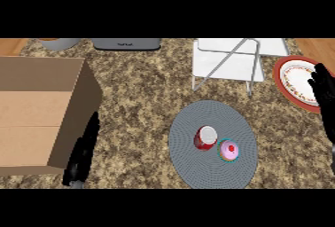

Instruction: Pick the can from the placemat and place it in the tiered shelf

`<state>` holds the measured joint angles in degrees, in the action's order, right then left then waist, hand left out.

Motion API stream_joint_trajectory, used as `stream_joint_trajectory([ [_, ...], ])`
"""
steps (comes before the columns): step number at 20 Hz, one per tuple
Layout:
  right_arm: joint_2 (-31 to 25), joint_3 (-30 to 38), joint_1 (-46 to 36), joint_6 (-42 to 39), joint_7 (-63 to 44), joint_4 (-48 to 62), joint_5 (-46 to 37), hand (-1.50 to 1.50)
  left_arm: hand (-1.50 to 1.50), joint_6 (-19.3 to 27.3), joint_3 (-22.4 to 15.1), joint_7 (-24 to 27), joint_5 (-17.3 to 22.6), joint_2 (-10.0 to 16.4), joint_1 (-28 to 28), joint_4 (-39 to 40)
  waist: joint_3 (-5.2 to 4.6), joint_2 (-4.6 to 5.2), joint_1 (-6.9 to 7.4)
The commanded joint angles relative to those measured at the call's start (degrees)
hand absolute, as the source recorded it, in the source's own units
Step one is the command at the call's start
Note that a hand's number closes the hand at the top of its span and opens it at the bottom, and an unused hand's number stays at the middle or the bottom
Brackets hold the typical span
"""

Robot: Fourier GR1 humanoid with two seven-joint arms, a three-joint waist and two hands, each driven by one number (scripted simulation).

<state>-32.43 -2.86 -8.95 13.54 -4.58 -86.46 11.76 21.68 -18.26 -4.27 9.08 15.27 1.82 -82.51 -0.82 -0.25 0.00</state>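
A red can (205,137) with a white top lies on the round grey placemat (212,115) in the middle of the counter. Right beside it, touching or nearly so, sits a pink cupcake in a teal wrapper (228,150). The white tiered shelf (229,60) with grey metal legs stands behind the placemat. My right hand (324,88) is at the right edge, fingers straight, well to the right of the can. My left hand (83,153) is at the lower left beside the box, fingers straight, holding nothing.
A large open cardboard box (39,115) fills the left side. A red-rimmed plate (296,82) lies at the far right, partly under my right hand. A grey appliance (126,43) and a grey pot (59,43) stand along the back edge.
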Motion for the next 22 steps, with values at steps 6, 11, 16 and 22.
stream_joint_trajectory([
  [6, 13.9, 0.2, 7.5, 25.0, -8.5, -10.4, -6.1, -1.50, 0.00, -3.6, 2.2, 3.5, -3.6, 5.8, -9.1, -4.1, 0.67, -0.69, -3.30],
  [11, 10.3, 4.4, 16.6, 35.3, -7.1, 2.7, -16.4, 1.50, 0.00, -3.4, 1.0, 3.4, -2.7, 3.8, -7.6, -4.8, 0.21, 0.89, -5.03],
  [16, 30.5, 2.2, 21.3, 57.5, 4.8, -7.0, -21.9, -1.50, 0.00, -6.0, 1.6, 4.2, -1.6, 4.9, -7.5, -4.0, 0.72, -0.21, -2.77],
  [22, 32.3, -17.6, 30.6, 59.1, 10.8, -18.7, -22.1, -1.50, 0.00, -8.9, 3.1, 3.2, -1.0, 4.0, -13.2, -0.4, 0.77, 0.14, -1.14],
])
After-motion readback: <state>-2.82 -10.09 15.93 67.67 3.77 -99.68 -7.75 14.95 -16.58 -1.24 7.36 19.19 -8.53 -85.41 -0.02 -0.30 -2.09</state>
